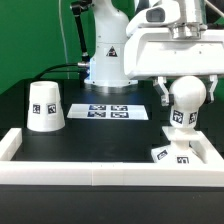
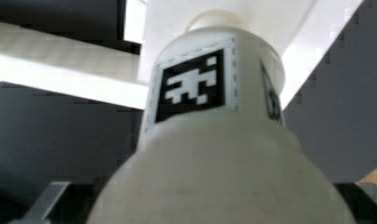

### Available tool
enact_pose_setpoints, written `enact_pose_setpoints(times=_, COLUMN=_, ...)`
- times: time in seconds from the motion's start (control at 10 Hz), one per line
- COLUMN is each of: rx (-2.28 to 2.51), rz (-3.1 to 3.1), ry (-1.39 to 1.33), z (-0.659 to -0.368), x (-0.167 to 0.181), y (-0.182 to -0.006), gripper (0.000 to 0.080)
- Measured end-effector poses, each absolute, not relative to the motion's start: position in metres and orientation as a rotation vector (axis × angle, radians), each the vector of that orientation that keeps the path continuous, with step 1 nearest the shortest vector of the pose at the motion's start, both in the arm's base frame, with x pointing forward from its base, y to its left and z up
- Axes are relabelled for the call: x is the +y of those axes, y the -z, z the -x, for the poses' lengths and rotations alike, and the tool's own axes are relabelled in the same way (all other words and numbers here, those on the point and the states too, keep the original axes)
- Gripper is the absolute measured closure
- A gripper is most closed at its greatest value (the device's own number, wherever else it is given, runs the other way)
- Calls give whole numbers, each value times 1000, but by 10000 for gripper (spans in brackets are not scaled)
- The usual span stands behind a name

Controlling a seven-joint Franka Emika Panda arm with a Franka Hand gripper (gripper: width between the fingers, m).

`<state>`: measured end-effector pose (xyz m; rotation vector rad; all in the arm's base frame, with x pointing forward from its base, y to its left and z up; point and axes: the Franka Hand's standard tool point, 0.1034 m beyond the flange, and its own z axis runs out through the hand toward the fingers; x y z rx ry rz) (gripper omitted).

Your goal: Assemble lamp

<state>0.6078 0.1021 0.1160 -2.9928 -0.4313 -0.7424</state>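
Observation:
My gripper [image 1: 187, 92] is shut on the white bulb [image 1: 182, 106], gripping its ball end with the tagged neck pointing down. It hangs just above the flat square base [image 1: 172, 154], which lies at the exterior view's right inside the frame corner; I cannot tell whether they touch. The cone shade [image 1: 45, 107] stands wide end down on the black table at the exterior view's left. In the wrist view the bulb [image 2: 211, 130] fills the picture between the fingers [image 2: 48, 197], its tag facing the camera, and hides most of what lies under it.
The white rail frame [image 1: 90, 170] runs along the front and both sides of the table. The marker board [image 1: 110, 110] lies flat in the middle, in front of the arm's white pedestal [image 1: 108, 60]. A green wall stands behind.

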Motion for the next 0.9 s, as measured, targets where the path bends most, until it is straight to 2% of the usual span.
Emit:
enact_pose_setpoints(times=0.5, rx=-426, rz=2947, ry=949, z=-606, x=104, y=-112, gripper=223)
enact_pose_setpoints(times=0.8, rx=-425, rz=2949, ry=945, z=-607, x=103, y=-112, gripper=223)
enact_pose_setpoints(times=0.9, rx=-425, rz=2949, ry=945, z=-607, x=103, y=-112, gripper=131)
